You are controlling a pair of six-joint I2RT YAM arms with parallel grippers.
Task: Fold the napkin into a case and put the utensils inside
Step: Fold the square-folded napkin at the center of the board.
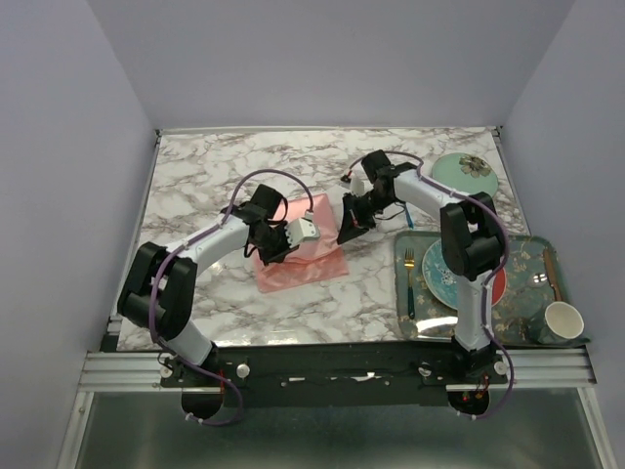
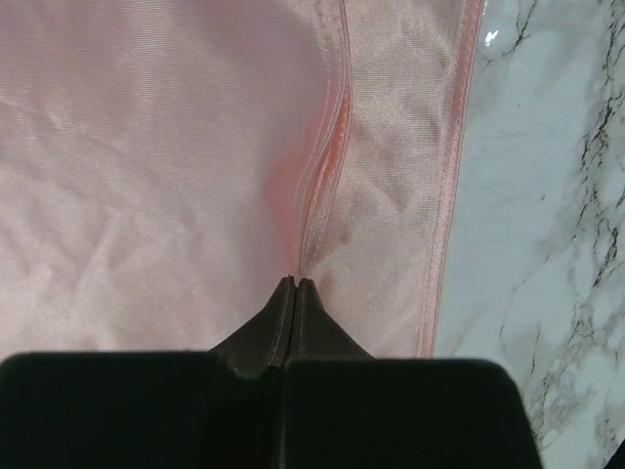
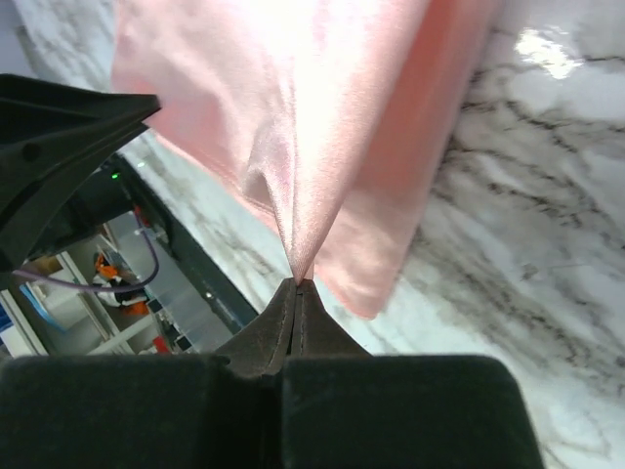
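Pale lavender walls [image 1: 322, 59] close in a white marble table [image 1: 195, 176] veined in grey, and both arms reach from its near edge toward the middle. On that middle lies the napkin [image 1: 293, 264], a shiny salmon-pink cloth, partly folded so that one hemmed layer lies over another. Its near part rests flat on the marble, while its far right part is drawn up off the surface. The left gripper [image 1: 311, 233] sits over the left part of the cloth, jaws clenched on a raised ridge of the hem; in the left wrist view its fingertips [image 2: 283, 313] meet right at the seam. The right gripper [image 1: 345, 236], at the cloth's right side, is clamped as well, pinching a peak of the satin lifted clear of the table. Off to the right, a teal flowered tray [image 1: 532, 249] holds a plate [image 1: 437, 278], a gold-headed fork [image 1: 410, 278] with a teal handle, a white cup [image 1: 563, 320] and a slim copper spoon [image 1: 554, 272]. A round green dish [image 1: 464, 171] lies near the far right corner.
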